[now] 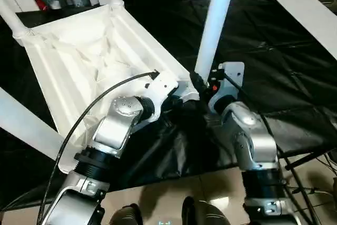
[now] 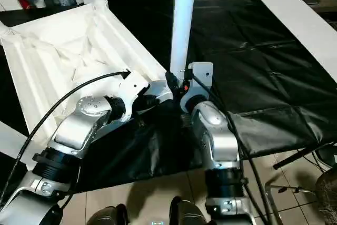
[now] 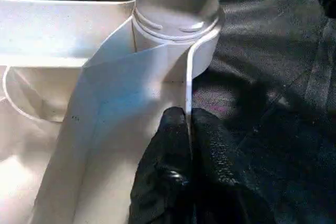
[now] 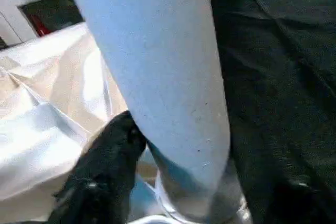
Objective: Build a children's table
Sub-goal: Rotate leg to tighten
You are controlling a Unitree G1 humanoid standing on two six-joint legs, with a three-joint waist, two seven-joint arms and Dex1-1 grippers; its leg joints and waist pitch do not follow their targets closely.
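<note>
**Operator:** How would the table have handled, and where should I have taken hold?

**Spotter:** Your table top [image 1: 79, 72] lay upside down in the upper left of the head view, ribs showing, on the black cloth [image 1: 274, 67]. It was moulded white plastic. I'd have judged it light and fairly stiff, though thin at the walls, smooth and likely to slide on that cloth. You'd have done best to hold it by the rim beside a corner, and the leg low down near its socket, where a push or twist goes straight in.

**Operator:** And the leg?

**Spotter:** The leg [image 1: 216, 19] rose from the corner socket [image 3: 178, 30] at mid-frame, up toward the top edge. It was a hollow tube, so probably light, rigid and slippery.

**Operator:** My grippers?

**Spotter:** Your left gripper [image 3: 188, 129] was pinched tight on the thin rim of the table top, just beside that socket. Your right gripper [image 1: 200, 84] sat against the base of the leg. I couldn't tell whether it clamped the leg or stood loose around it.
</note>
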